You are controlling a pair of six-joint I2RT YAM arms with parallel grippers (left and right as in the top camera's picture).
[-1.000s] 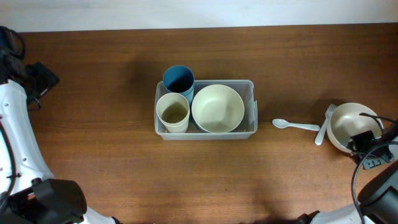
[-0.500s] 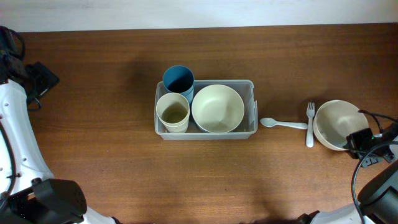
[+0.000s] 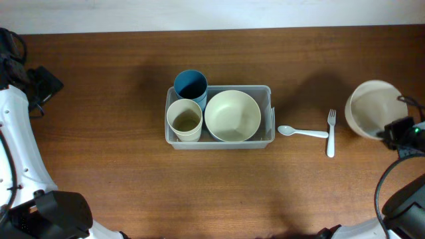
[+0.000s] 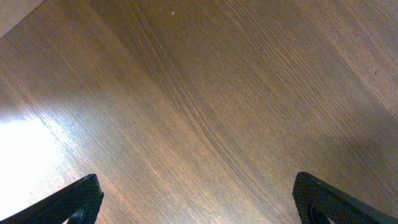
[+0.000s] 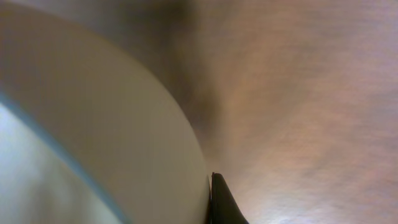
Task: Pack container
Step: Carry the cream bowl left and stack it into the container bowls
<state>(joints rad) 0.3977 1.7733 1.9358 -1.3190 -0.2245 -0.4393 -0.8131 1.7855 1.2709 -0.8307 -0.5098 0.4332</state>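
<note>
The clear container [image 3: 268, 90] sits mid-table and holds a cream cup [image 3: 184, 119] and a cream bowl [image 3: 232, 115]. A blue cup [image 3: 190, 85] stands at its back-left corner. My right gripper [image 3: 393, 133] is shut on the rim of a second cream bowl [image 3: 372, 109] and holds it above the table at the far right. In the right wrist view this bowl [image 5: 93, 124] fills the left side, with one black finger [image 5: 221, 202] pressed against its wall. My left gripper [image 4: 199, 208] is open over bare wood, far from the container.
A white spoon [image 3: 303, 132] and a white fork [image 3: 331, 133] lie on the table between the container and the held bowl. The left arm [image 3: 16, 153] runs along the left edge.
The right gripper's bowl slid left, pushing the spoon and fork left, then rose and moved back to the right and farther away. The left arm has not moved.
</note>
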